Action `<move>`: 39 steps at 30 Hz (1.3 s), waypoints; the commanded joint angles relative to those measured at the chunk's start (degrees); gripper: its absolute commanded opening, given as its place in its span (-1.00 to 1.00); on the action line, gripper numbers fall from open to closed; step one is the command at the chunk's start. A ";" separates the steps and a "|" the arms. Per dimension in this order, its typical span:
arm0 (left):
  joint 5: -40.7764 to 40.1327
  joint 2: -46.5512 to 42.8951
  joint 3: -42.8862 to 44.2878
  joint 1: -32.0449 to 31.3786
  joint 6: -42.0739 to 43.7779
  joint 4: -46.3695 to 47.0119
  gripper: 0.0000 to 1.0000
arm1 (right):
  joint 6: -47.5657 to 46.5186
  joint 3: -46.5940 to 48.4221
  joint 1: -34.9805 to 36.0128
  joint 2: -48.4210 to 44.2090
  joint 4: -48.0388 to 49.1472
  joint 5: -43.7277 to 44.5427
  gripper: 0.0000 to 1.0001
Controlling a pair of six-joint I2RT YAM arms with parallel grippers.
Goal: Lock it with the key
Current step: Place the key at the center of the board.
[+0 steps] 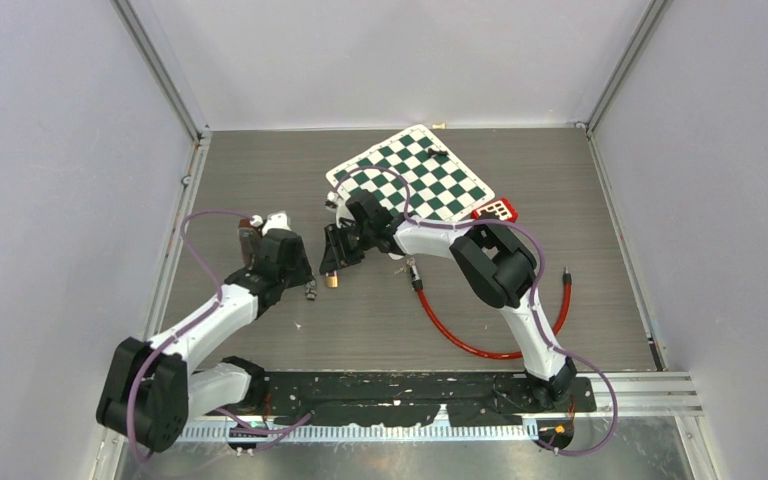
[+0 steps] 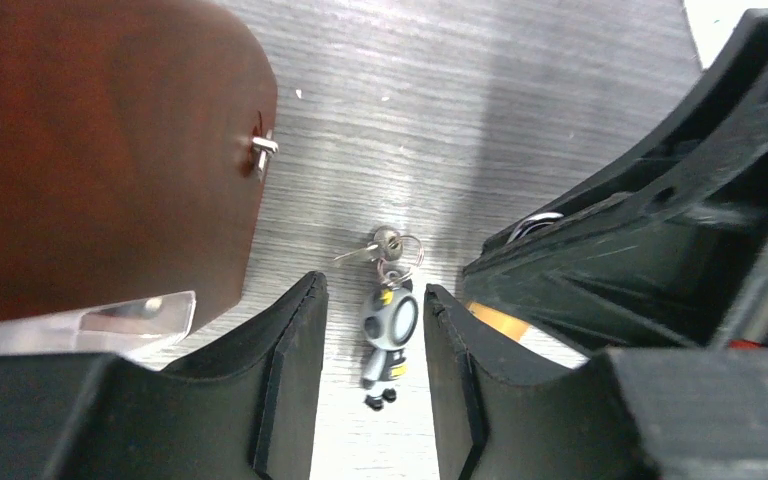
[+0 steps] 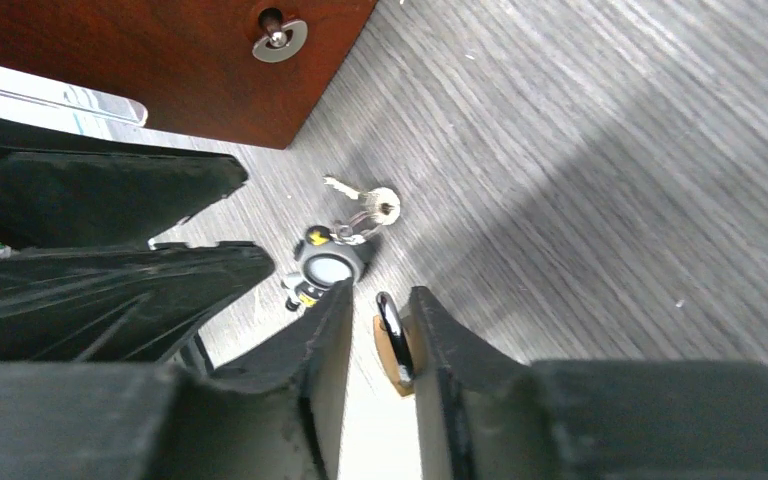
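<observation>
At the near edge of the grey wood-grain desk the two white arms are bolted down. Just beyond the right arm's base, a glossy red coated cable curves across the surface.

Mid-desk, both arms reach inward and their tools meet almost nose to nose. The right end effector is released. Its black fingers stand parted around the small brass padlock with a silver shackle, which leans by one finger with a clear gap to the other.

Just beside it, the left end effector is also released, with its jaws apart. The little grey robot-figure keychain lies flat on the desk between them. It sits close to one pad, but nothing is clamped on it.

The small silver key on its ring lies a bit farther out. It is linked to the figure and rests on bare desk, near the padlock but apart from it.

Past the key stands a dark reddish-brown wooden box with a small metal latch on its face.

Farther back, a green-and-white checkered chess mat lies at an angle. A small red tray with pale squares sits at its right corner.
</observation>
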 commanded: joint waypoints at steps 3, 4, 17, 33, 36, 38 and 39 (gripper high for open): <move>-6.30 -5.85 1.90 0.05 -2.00 -5.84 -0.18 | 3.27 3.36 0.47 -2.18 0.78 -1.72 0.16; -5.75 -6.78 1.91 0.07 -1.91 -5.83 -0.18 | 3.43 3.75 0.43 -2.60 -0.19 -1.38 0.19; 7.71 -12.12 0.51 -0.03 1.68 1.92 0.01 | -4.40 3.60 -0.97 -12.72 -15.81 22.47 0.59; 13.61 13.62 10.05 -11.95 7.13 10.08 -0.06 | 0.46 -19.86 -12.59 -32.09 -18.80 38.19 0.38; 12.45 19.73 13.46 -12.77 5.82 7.44 -0.12 | 0.80 -23.35 -13.67 -34.16 -18.91 39.08 0.37; 13.28 22.08 13.66 -12.76 4.81 8.32 -0.18 | 1.22 -24.78 -14.41 -34.92 -19.00 39.60 0.36; 13.59 22.98 13.68 -12.71 4.08 8.88 -0.20 | 1.26 -25.16 -14.97 -35.44 -19.22 39.76 0.36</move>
